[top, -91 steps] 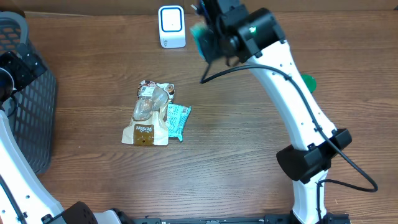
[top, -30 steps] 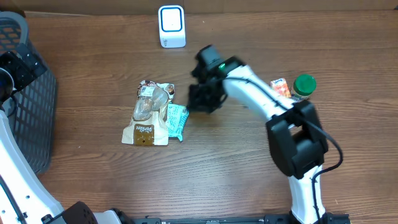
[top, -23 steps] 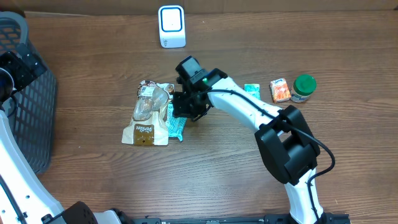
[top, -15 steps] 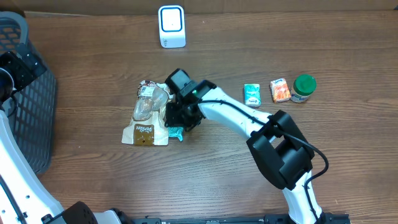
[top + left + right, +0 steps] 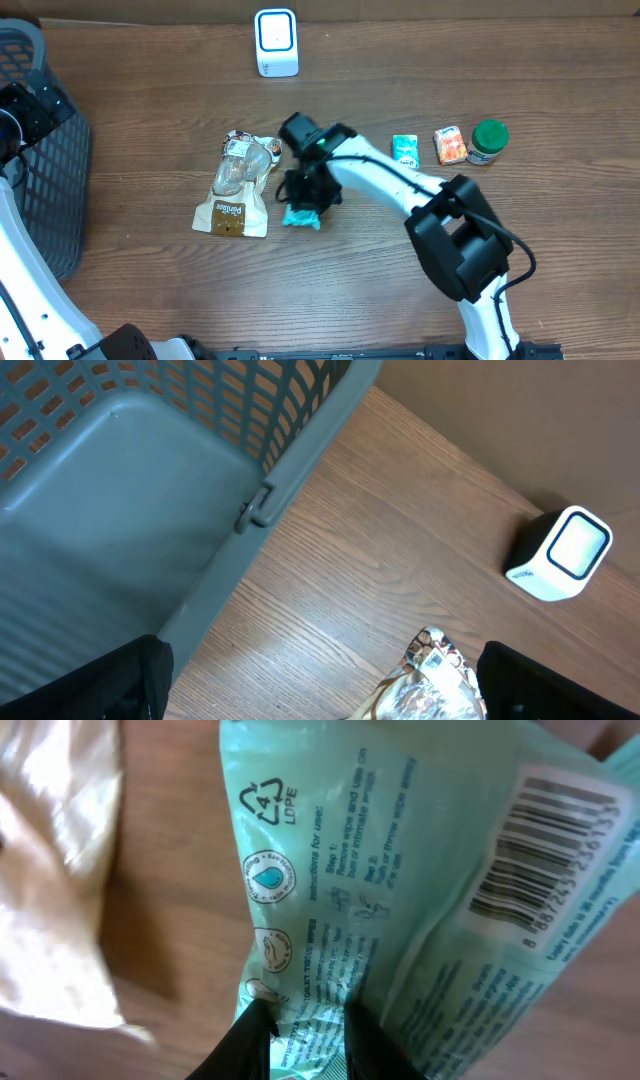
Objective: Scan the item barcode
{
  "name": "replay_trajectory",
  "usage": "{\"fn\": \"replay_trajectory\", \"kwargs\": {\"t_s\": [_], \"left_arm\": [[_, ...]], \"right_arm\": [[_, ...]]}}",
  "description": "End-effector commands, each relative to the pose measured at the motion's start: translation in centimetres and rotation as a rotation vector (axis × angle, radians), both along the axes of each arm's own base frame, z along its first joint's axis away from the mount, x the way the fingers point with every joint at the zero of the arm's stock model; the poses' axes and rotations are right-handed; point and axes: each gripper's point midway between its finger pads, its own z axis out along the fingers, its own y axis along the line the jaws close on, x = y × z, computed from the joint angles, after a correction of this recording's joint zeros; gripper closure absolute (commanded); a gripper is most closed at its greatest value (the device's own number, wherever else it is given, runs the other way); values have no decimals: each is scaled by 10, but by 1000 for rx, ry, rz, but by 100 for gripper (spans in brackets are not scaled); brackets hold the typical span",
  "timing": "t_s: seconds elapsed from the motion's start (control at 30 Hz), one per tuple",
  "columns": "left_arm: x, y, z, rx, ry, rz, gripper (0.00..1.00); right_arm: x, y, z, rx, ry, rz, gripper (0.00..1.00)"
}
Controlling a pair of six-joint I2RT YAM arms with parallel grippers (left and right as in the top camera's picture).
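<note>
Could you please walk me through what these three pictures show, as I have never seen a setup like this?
These are two robot arms at a wooden table, each ending in a two-finger end effector. One picture looks down from above; the other two come from cameras on the wrists. The right end effector is pinching a teal wipes packet, whose barcode shows in its wrist view. The left end effector is open, near a grey basket. Also on the table are a white scanner, a brown snack bag, two small packets and a green-lidded jar.
</note>
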Motion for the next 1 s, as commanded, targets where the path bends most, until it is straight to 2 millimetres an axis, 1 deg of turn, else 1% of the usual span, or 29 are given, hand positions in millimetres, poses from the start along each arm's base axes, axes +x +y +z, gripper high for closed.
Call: {"fn": "replay_trajectory", "kwargs": {"t_s": [0.0,0.1,0.13,0.23,0.3,0.37,0.5,0.6,0.73,0.8,0.87,0.97], "left_arm": [[0,0,3,20,-4,-14,1],[0,0,3,20,-4,-14,0],[0,0,3,20,-4,-14,1],[0,0,3,20,-4,-14,1],[0,0,3,20,-4,-14,0],[0,0,3,20,-4,-14,1],[0,0,3,20,-4,-14,1],[0,0,3,20,-4,-14,0],[0,0,3,20,-4,-14,1],[0,0,3,20,-4,-14,0],[0,0,3,20,-4,-14,0],[0,0,3,20,-3,-14,0]], "right_arm": [[33,-43,-7,-67,-98,120,78],[44,-45,8,12,-106,187,77],[52,-43,20,56,-113,198,77],[62,-32,41,127,-137,200,77],[63,-23,46,176,-146,211,75],[57,-11,49,215,-138,230,74],[37,3,40,211,-113,269,74],[23,8,28,180,-83,261,74],[11,-6,7,63,-47,199,74],[5,-14,1,29,-25,185,73],[2,-22,-2,-2,-7,179,72],[2,-40,-5,-67,9,161,72]]}}
